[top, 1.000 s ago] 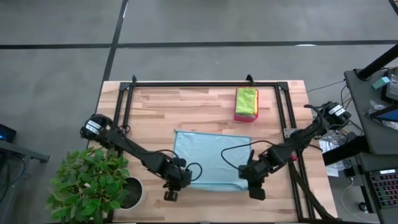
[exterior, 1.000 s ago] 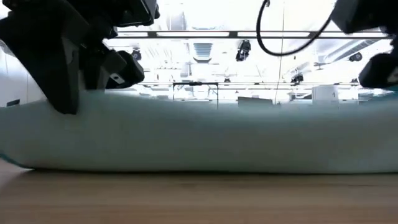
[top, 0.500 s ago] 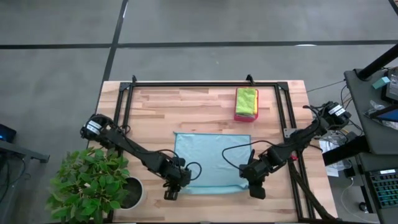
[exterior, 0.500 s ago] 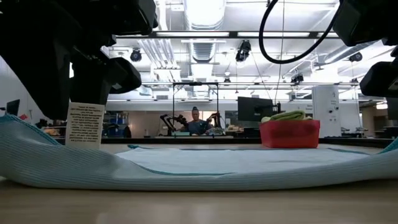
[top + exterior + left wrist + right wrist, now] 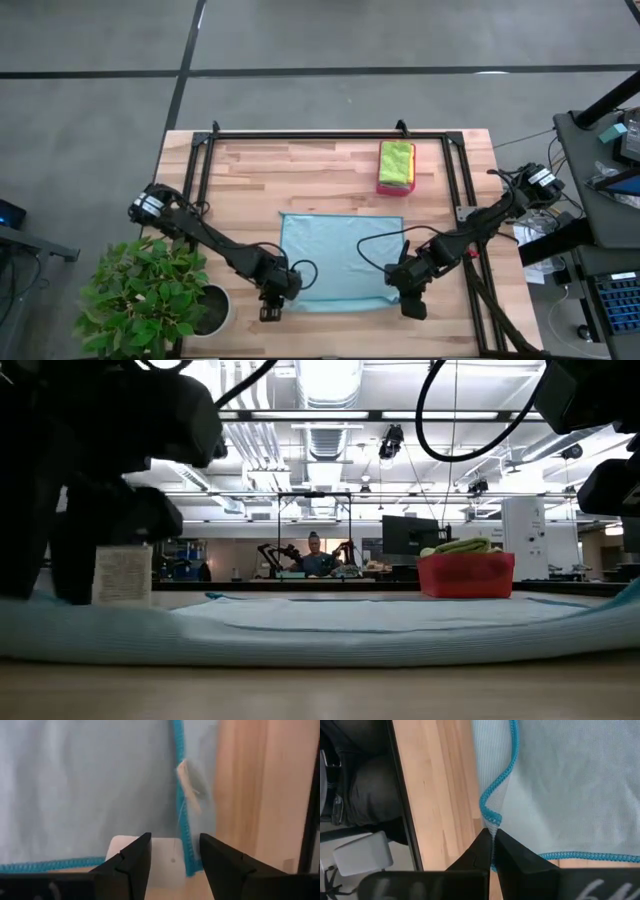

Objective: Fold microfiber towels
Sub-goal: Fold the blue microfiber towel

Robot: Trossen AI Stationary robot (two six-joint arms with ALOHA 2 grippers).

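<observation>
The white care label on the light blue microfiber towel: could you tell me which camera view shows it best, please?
The low view: the white care label stands upright, facing the camera, beside the left gripper. The left wrist view shows it flat, partly hidden behind that gripper's open fingers. The high view hides it under the arm; the right wrist view shows only the light blue microfiber towel.

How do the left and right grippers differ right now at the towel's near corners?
The left gripper is open, its fingers apart over the light blue towel corner with its white tag; the right gripper is shut, pinching the towel's edge. The left corner lies flat; the right corner is puckered up into the grip. Both sit at the towel's near edge.
</observation>
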